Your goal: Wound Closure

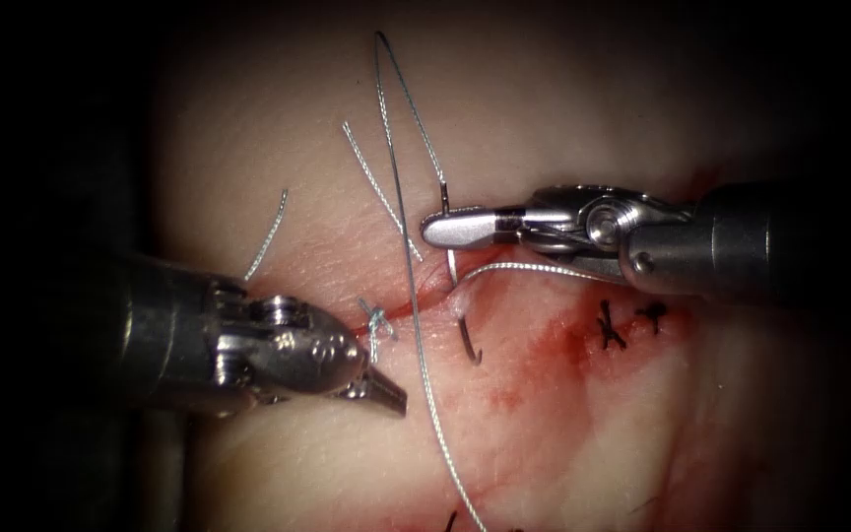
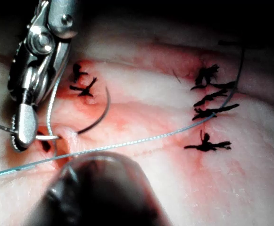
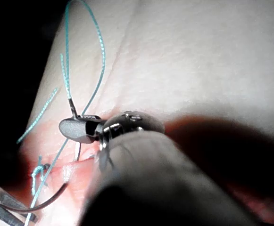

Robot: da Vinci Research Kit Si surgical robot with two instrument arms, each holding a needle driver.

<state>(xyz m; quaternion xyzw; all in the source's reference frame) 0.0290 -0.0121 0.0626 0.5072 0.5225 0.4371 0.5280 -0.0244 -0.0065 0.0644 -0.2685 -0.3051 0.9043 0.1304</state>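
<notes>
Endoscope view: the right tool [image 1: 445, 230] has its jaws closed on the curved needle [image 1: 452, 264] near its thread end. The needle runs down from the jaws, goes under the tissue [image 1: 544, 108] at the cut [image 1: 416, 300], and its tip comes out just below the cut — the middle of the curve is buried. The thread [image 1: 416, 296] loops upward from the swage and trails down across the cut. The left tool [image 1: 386, 391], left of the cut, has its jaws slightly parted and holds nothing. A knot [image 1: 376, 320] sits on the cut, dark stitches [image 1: 627, 323] further right, amid red fluid [image 1: 554, 340].

Left wrist view: the right tool [image 2: 22, 136], needle [image 2: 96, 117] and stitches [image 2: 82, 84] show; the left tool's own jaws are hidden behind its dark shaft.

Right wrist view: the right tool [image 3: 73, 129] clamps the needle [image 3: 56, 197] — the tip cannot be made out.
</notes>
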